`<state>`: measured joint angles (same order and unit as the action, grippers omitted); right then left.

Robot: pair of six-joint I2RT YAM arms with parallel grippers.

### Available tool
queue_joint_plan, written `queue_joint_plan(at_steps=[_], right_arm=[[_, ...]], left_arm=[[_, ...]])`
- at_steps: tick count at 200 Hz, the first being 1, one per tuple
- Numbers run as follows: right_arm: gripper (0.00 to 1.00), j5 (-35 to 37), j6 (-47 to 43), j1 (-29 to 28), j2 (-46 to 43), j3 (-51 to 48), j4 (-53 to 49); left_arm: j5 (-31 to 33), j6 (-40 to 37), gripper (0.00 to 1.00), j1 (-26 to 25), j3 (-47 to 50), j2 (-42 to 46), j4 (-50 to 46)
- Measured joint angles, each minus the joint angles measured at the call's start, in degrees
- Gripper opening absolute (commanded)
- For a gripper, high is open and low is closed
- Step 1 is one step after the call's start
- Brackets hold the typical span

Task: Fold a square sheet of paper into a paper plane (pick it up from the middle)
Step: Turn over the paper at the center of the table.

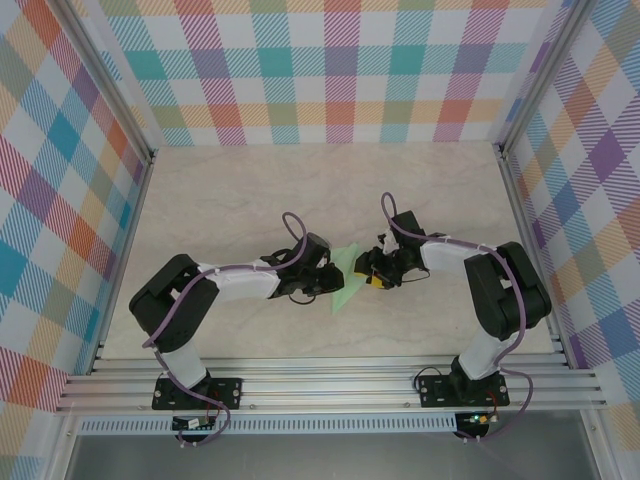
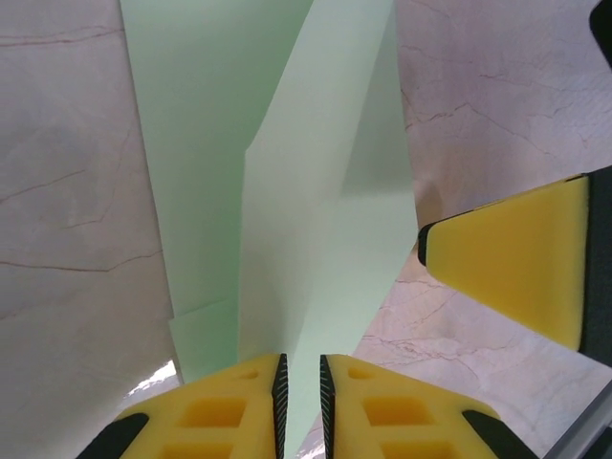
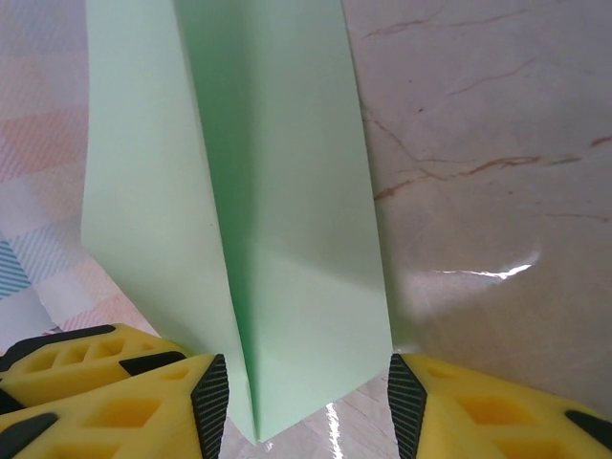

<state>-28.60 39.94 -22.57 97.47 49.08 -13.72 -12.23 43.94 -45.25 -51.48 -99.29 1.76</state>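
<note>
Two arms reach in from near edge, meeting mid-desk [image 1: 250, 190] over one pale mint paper plane [image 1: 346, 278]. Left gripper [image 2: 301, 368]: jaws slightly apart, closing over plane's folded edge. Right gripper [image 3: 308, 382]: jaws spread either side of plane's end.

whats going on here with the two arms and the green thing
Two robot arms are folding a mint-green paper in the middle of the table. The paper is already creased into a long narrow shape with overlapping flaps. The left gripper is closing on the paper but not yet shut, while the right gripper, coming from the opposite side, is open and straddles it without clamping.
</note>
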Motion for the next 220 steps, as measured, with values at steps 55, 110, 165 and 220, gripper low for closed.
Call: queue_joint_plan(at_steps=[55,110,165,220], right_arm=[[0.52,1.9,1.4,0.0,0.0,-0.6,0.5],[0.48,-0.8,1.7,-0.7,1.3,-0.6,2.6],[0.48,-2.6,2.1,-1.1,2.4,0.0,4.0],[0.44,-4.0,2.8,-1.3,3.7,1.4,5.5]], left_arm=[[0.3,-0.1,0.18,0.0,0.0,-1.6,-0.2],[0.3,-0.1,0.17,0.0,0.0,-2.1,-0.2],[0.3,0.2,0.14,0.0,0.2,-2.7,-0.1],[0.2,1.7,0.12,0.0,1.5,-2.7,1.5]])
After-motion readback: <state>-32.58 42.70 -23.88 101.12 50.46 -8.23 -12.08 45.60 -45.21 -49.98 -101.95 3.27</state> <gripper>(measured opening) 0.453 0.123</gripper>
